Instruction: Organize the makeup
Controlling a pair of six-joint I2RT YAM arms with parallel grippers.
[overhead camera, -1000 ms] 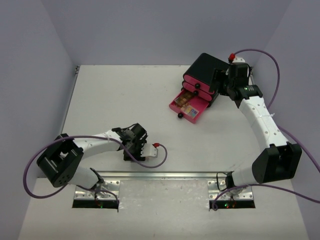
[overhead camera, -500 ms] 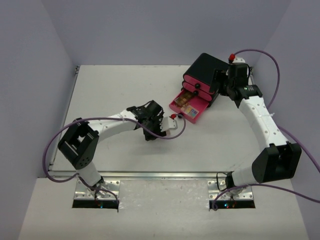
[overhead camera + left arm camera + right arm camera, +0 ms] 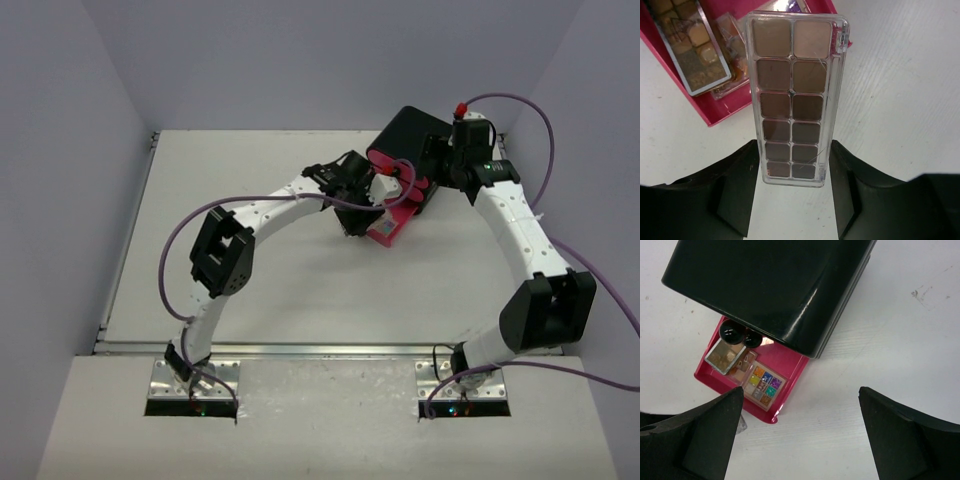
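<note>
- My left claw (image 3: 794,161) is about half open. It pinches the brown palette (image 3: 792,95) by its long edges at the near end. Most of the case sticks out in front over the table (image 3: 900,100), and its far end reaches a corner of the open pink drawer (image 3: 792,365).
- My right claw (image 3: 800,426) is spread wide, holds nothing, and hangs over the table beside the black box (image 3: 770,285).
- The clear case looks smooth and I grip only its end, so I judge it could swivel or slide out if I tilt or jolt it.
- The drawer already holds a gold-toned palette (image 3: 687,47) and a multicoloured palette (image 3: 762,382). Free floor looks scarce, so mine may land on top of them. It may also perch on the rim and tip onto the table.
- If I come in low, the leading end could strike the drawer wall and shove the drawer or the whole box.
- Letting go too high risks a bounce and a cracked lid.
- Both arms are near each other at the box, so a wide swing could make them collide.
</note>
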